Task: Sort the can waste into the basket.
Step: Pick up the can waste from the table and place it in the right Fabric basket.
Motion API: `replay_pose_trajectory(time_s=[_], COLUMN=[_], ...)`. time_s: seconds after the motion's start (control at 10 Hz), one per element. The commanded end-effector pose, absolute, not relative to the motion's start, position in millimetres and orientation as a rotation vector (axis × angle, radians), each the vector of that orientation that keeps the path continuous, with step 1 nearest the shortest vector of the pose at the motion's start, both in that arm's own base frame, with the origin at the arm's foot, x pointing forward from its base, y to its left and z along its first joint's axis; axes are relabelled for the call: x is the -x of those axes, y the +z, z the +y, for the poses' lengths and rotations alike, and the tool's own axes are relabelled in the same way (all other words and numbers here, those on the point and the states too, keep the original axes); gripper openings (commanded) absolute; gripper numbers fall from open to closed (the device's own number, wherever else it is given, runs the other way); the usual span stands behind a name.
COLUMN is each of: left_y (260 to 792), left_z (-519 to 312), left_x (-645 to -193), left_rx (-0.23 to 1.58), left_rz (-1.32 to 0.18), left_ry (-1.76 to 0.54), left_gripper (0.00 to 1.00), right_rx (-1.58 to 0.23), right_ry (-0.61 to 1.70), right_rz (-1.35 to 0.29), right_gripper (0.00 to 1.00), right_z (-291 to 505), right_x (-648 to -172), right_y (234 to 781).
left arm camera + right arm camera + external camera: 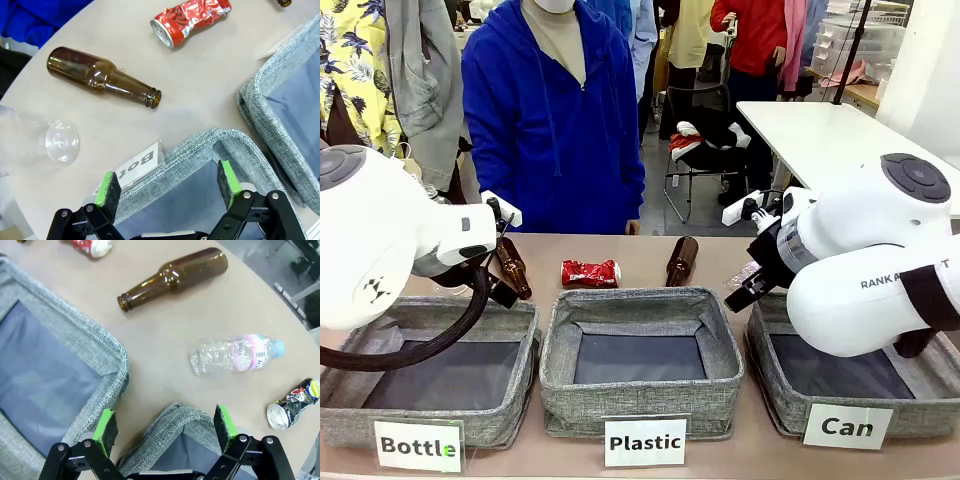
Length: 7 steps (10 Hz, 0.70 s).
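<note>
Red can (590,273) centre frame, black can (295,404) lower right in right wrist view, basket (775,398) half behind arm, left hand (165,171), right hand (164,411) wide, empty.

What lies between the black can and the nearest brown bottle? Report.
A clear plastic bottle with a pink label lies between the brown bottle and the black can, in the right wrist view.

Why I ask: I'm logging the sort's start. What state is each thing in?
red can: crushed, lying on the table
black can: dented, lying on the table
Can basket: no can seen inside
left brown bottle: uncapped, lying down
right brown bottle: uncapped, lying down
clear bottle: capped, crumpled, lying down
left gripper: open, empty
right gripper: open, empty
</note>
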<state>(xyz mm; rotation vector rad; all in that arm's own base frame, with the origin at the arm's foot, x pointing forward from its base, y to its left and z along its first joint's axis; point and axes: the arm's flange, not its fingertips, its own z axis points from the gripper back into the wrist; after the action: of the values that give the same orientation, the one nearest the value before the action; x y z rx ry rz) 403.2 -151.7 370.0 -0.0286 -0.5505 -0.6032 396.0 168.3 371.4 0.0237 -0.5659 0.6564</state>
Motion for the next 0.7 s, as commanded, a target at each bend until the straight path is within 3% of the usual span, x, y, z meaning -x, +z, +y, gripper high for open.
replay_pose_trajectory(time_s=[0.0,0.6], left_y=[370.1,370.1], left_z=[-151.7,-151.7], left_x=[-403.1,-403.1], left_rx=[0.029,0.029], left_rz=[-0.551,-0.551], left_ry=[-0.603,-0.603], left_gripper=[1.00,1.00], right_rx=[-0.024,-0.024], right_ry=[0.656,0.656], right_rz=[-0.566,-0.566], right_gripper=[1.00,1.00], right_z=[168.3,168.3], right_x=[-396.0,-396.0], right_y=[371.4,371.4])
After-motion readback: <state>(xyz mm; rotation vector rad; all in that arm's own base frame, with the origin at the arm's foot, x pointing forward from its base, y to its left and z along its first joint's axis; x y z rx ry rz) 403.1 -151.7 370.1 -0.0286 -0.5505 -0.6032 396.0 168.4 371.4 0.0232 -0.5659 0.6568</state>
